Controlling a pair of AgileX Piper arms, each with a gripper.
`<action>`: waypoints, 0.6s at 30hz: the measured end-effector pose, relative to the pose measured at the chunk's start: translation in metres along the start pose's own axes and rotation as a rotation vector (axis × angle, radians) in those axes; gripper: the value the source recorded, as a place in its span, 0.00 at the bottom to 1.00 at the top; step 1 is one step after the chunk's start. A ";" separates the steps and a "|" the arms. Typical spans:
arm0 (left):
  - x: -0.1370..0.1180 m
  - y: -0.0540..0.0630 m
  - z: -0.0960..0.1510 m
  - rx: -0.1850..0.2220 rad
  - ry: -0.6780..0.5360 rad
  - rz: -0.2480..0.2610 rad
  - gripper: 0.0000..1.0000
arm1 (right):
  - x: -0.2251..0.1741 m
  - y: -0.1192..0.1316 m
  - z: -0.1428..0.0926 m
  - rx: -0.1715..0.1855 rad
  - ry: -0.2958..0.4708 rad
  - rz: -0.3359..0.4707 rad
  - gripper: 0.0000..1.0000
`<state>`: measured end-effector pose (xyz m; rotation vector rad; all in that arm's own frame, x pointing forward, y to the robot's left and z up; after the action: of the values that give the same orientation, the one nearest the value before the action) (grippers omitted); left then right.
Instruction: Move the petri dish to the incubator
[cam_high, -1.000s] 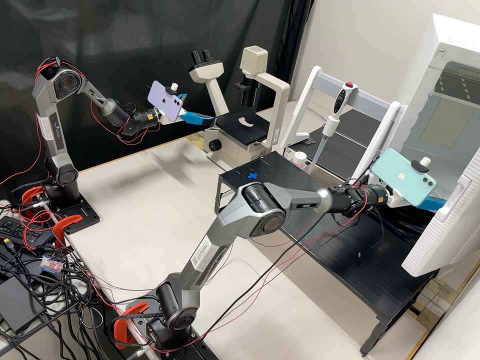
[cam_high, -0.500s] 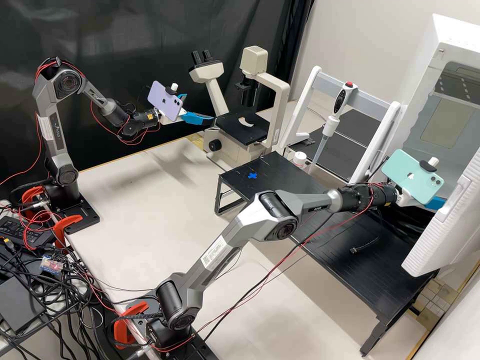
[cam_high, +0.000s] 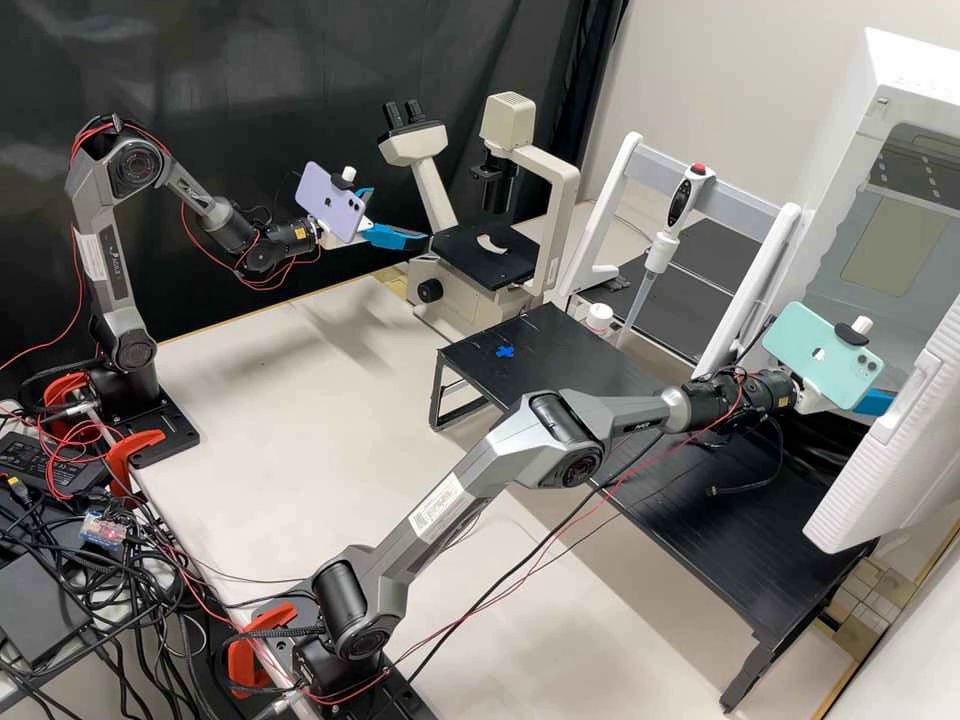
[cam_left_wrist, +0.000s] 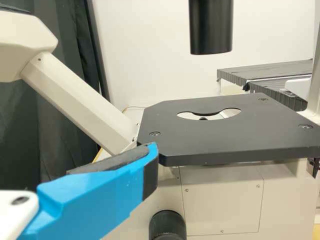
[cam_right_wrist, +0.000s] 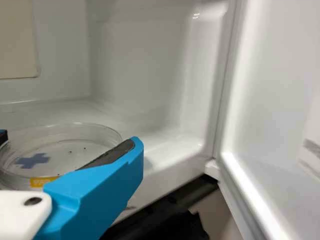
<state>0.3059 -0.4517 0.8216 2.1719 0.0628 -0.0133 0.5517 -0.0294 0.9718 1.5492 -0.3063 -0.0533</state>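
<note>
My right gripper (cam_high: 876, 403) reaches inside the open white incubator (cam_high: 858, 120) at the right of the high view. In the right wrist view this gripper (cam_right_wrist: 71, 140) is shut on the clear petri dish (cam_right_wrist: 75, 131), its fingers at opposite sides of the rim. The dish lies level, with a blue cross (cam_right_wrist: 32, 160) seen through it; whether its base touches the incubator floor (cam_right_wrist: 152, 145), I cannot tell. My left gripper (cam_high: 400, 216) stands open and empty beside the microscope stage (cam_high: 478, 262). One finger of that gripper (cam_left_wrist: 95, 192) shows beside the stage (cam_left_wrist: 230, 137) in the left wrist view.
The incubator door (cam_high: 890, 450) stands open, close to the right gripper. A black raised platform (cam_high: 700, 520) with a blue cross mark extends below the right arm. A pipette (cam_high: 668, 235) hangs on a white stand (cam_high: 750, 270), near a white-capped bottle (cam_high: 599, 318).
The right arm has stretched forward and its elbow has come lower, carrying its gripper slightly farther to the right in the high view. The left arm has kept still.
</note>
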 end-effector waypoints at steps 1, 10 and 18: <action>0.000 0.000 0.000 0.000 0.000 0.000 1.00 | 0.001 -0.002 0.001 -0.009 0.003 -0.006 0.00; 0.000 0.000 0.000 0.000 0.000 0.000 1.00 | 0.003 -0.006 0.004 0.014 0.048 -0.045 1.00; 0.000 0.000 0.000 0.000 0.000 0.000 1.00 | 0.004 -0.004 0.011 0.007 0.071 -0.053 1.00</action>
<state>0.3059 -0.4517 0.8216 2.1719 0.0628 -0.0133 0.5537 -0.0416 0.9684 1.5629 -0.2092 -0.0388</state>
